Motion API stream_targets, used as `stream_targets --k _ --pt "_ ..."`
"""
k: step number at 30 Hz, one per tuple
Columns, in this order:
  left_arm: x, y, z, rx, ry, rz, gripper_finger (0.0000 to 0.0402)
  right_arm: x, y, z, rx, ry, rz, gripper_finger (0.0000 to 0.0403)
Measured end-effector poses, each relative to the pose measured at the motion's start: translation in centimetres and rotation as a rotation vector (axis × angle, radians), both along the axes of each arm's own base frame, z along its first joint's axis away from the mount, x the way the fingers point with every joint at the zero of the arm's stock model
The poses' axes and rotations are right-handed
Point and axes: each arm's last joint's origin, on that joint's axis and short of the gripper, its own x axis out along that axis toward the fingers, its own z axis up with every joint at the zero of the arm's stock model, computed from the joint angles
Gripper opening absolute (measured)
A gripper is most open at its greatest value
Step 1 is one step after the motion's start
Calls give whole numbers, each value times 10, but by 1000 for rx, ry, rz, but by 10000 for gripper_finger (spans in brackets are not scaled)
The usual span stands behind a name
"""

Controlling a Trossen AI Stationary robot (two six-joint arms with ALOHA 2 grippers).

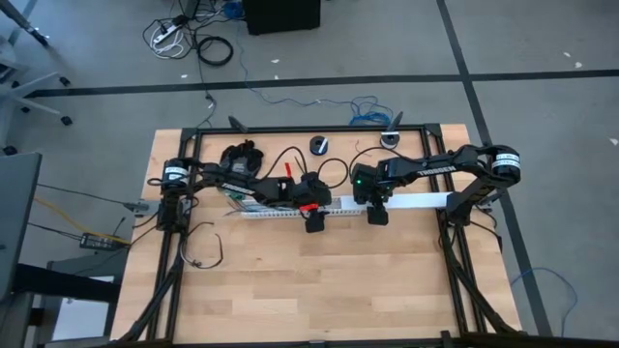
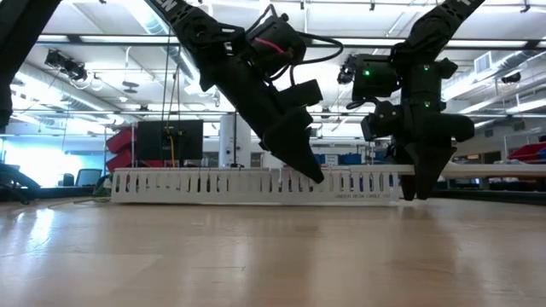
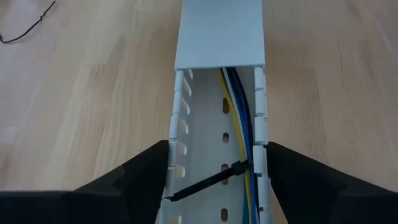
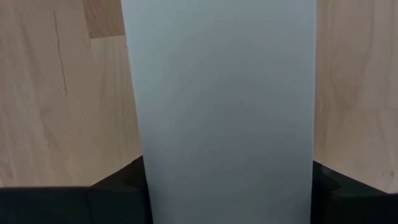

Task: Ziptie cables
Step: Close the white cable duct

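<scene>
A long white slotted duct [image 1: 290, 208] lies flat across the table's middle, and a white cover [image 4: 224, 93] closes its right part. Yellow, blue and dark cables [image 3: 239, 118] run inside the open part along one wall. A black ziptie [image 3: 208, 182] slants across the duct's floor from the cables to the other wall. My left gripper [image 3: 217, 144] is open, tilted down over the open part, one finger outside each wall. My right gripper [image 4: 227, 163] points down over the covered part, shut on it. My left gripper's fingers [image 3: 140, 180] stand close against the duct's two outer walls [image 3: 169, 168]; I cannot tell whether they touch them. My right gripper pinches the covered duct between its two fingers, one on each long side [image 4: 144, 168], near the cover's left end. The fingers come from above and lie across the duct. The duct stays flat on the table.
A dark-and-green module [image 1: 238, 196] sits at the duct's left end, with a black bundle [image 1: 242, 158] behind it. Two small round parts [image 1: 319, 145] [image 1: 390, 138] lie near the far edge. A loose thin black wire [image 1: 205, 253] lies at the near left. Bare wood fills the near half.
</scene>
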Motion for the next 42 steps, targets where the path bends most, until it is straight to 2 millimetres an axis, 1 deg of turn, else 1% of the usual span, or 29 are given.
stream_targets --k 9,20,26,30,37,39,42 --pt "3 0 4 5 -42 0 254 1 0 0 0 -6 4 223" --pt "3 -1 5 0 -44 -6 256 1 0 0 2 -7 4 223" --pt "3 -1 5 3 -26 -21 276 0 0 0 3 -5 1 225" --pt "5 -1 15 -28 62 -22 293 1 0 0 3 -6 4 223" --pt "13 -4 45 -119 123 -120 303 0 0 0 5 -2 -4 227" --pt "11 -4 49 -121 171 -128 303 0 0 0 6 -2 -4 227" --pt "6 -1 48 -121 240 -109 303 0 0 0 5 -2 -2 226"
